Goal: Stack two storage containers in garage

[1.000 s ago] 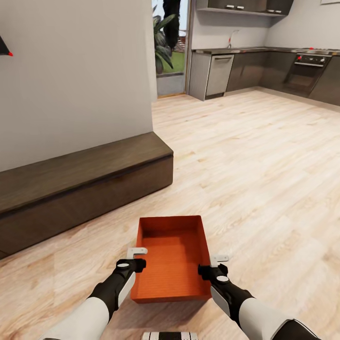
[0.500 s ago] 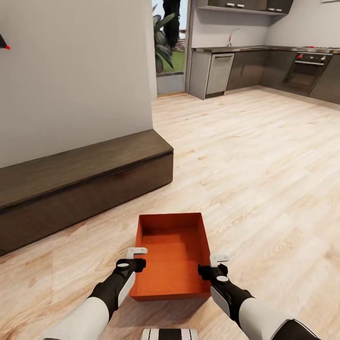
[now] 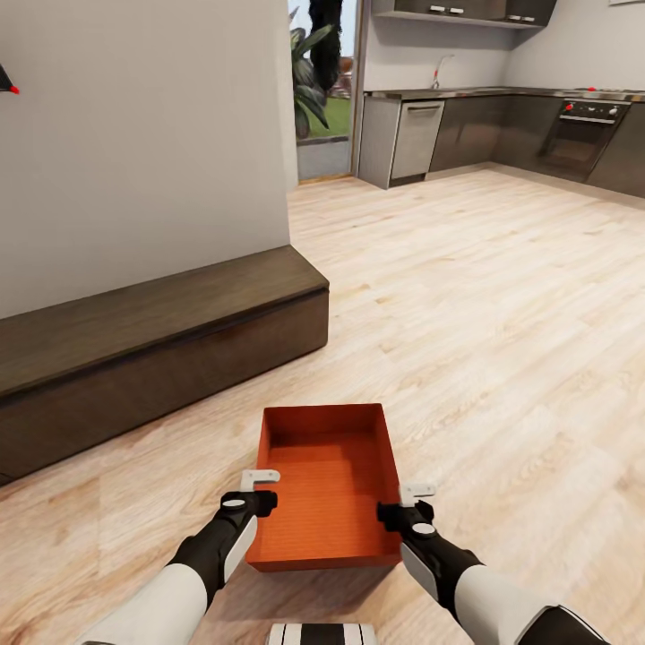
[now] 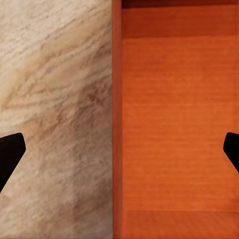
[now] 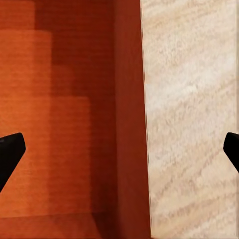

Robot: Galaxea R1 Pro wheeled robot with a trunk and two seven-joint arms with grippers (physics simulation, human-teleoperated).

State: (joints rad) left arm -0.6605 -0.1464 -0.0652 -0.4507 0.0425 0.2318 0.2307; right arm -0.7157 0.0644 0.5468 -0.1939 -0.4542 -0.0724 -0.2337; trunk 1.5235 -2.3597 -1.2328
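Note:
One orange-red storage container (image 3: pixel 324 488), open-topped and empty, lies on the light wood-plank floor of the living room, just in front of me. My left gripper (image 3: pixel 262 484) hovers open over its left long wall. My right gripper (image 3: pixel 408 494) hovers open over its right long wall. In the left wrist view the container (image 4: pixel 174 124) has its wall running between the wide-apart fingertips of the left gripper (image 4: pixel 119 149). The right wrist view shows the same: the container (image 5: pixel 64 109) wall lies between the spread tips of the right gripper (image 5: pixel 119 149). Neither gripper touches the box.
A long low dark-wood bench (image 3: pixel 134 349) runs along the white wall (image 3: pixel 134 134) on the left, close to the container's far corner. Wood floor (image 3: pixel 502 340) stretches ahead and right to dark kitchen cabinets (image 3: pixel 502 125). A glazed doorway with a plant (image 3: pixel 318 90) stands beyond the wall's end.
The whole picture shifted very slightly a second ago, as the camera moved. Both arms and the container hold the same places relative to each other.

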